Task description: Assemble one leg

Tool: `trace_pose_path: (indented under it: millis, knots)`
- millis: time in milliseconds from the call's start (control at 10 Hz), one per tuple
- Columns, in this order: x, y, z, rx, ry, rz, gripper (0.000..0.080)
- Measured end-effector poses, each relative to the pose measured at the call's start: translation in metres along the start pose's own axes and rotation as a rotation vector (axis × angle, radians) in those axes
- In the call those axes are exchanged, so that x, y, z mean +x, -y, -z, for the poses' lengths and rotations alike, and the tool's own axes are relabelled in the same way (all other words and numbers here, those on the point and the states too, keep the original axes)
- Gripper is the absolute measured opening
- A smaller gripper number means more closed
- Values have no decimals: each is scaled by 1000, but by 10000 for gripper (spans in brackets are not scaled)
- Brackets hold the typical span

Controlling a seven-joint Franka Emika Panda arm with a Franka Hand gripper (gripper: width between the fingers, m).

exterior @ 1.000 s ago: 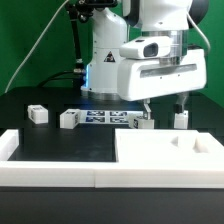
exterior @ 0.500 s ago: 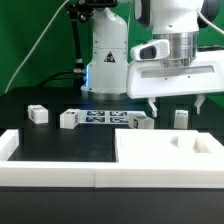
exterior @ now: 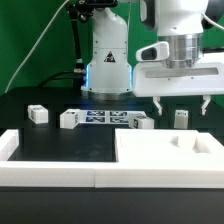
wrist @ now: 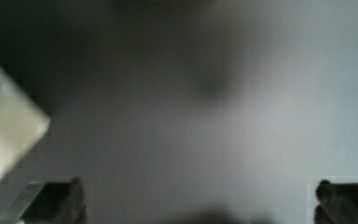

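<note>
Hovering at frame right, gripper (exterior: 183, 104) w/ jaws spread wide, holding nothing, above the leg (exterior: 181, 119); leg not yet grasped, so prob. whole job left.

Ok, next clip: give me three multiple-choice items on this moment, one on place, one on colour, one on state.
1. In the exterior view, the pincer hangs:
A) above the rightmost leg
B) above the leftmost leg
C) down inside the tray part

2. The table top is:
A) white
B) black
C) green

3. The pincer is:
A) shut on a leg
B) shut, empty
C) open, empty

Answers:
1 A, its jaws flank the space just above that leg.
2 B, the surface is dark all over.
3 C, the jaws stand wide apart with nothing between them.
</note>
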State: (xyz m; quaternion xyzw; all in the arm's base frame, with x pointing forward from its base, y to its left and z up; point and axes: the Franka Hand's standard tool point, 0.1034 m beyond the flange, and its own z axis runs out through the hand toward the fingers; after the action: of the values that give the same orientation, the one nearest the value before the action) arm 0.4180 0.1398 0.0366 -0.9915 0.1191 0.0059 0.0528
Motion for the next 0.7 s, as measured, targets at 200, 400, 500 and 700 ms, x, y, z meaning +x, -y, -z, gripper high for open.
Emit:
trace_pose_path:
  millis: [200, 400, 500, 700]
  knots:
    - [-18, -2, -6, -16, 35, 30, 649]
    - [-26, -10, -7, -53, 230, 32, 649]
    - [-23, -8, -5, -61, 301, 25, 649]
    - [-27, -12, -5, -76, 439, 36, 649]
